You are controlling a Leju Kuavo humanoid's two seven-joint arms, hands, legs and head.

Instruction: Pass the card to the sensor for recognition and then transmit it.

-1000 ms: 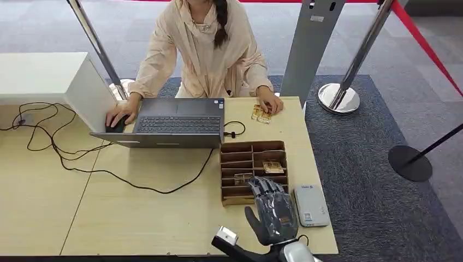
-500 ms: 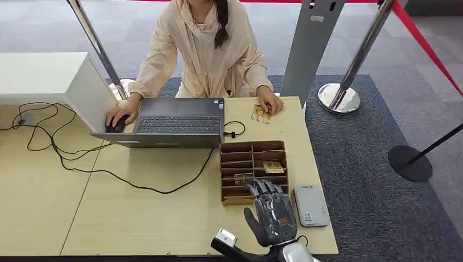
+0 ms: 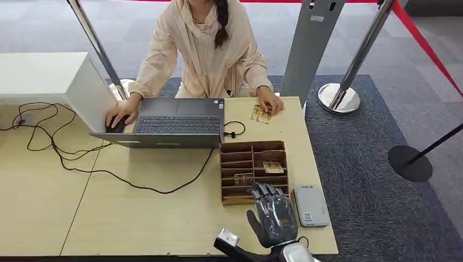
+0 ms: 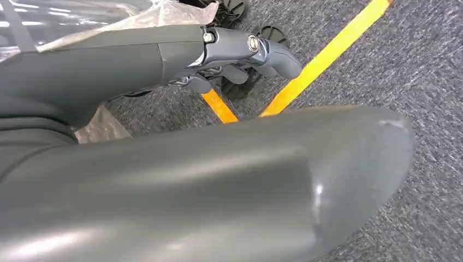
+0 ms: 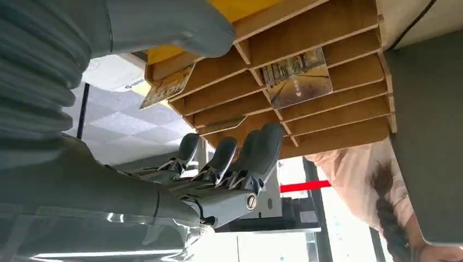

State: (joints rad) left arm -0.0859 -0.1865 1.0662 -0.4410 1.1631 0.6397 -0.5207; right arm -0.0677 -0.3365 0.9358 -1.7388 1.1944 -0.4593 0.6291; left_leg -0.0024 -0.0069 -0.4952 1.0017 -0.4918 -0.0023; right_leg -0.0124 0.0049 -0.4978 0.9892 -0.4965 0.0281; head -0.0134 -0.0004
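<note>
Since a second ago our right hand [image 3: 274, 214] has sunk a little at the wooden card organizer [image 3: 254, 172]; its fingertips still reach over the near slots. Everything else on the table [image 3: 136, 218] lies as it did.

Our right hand holds nothing; in the right wrist view its fingers [image 5: 256, 155] lie side by side, loosely extended, with the thumb [image 5: 180, 24] set apart from them. One card [image 3: 243, 178] lies in a left-hand slot of the organizer, just beyond our fingertips, and a second card [image 3: 272, 167] rests in a right-hand slot farther up. The grey card reader [image 3: 310, 204] sits just beside our hand on its right, on the table's near right corner.

Our left hand [image 4: 240, 52] hangs over grey carpet with orange tape lines [image 4: 322, 54], open and holding nothing.

Across the table a person [image 3: 205, 49] sits at a laptop [image 3: 174, 123], one hand on a mouse [image 3: 116, 126], the other resting on a few more cards [image 3: 260, 114] at the far edge.
</note>
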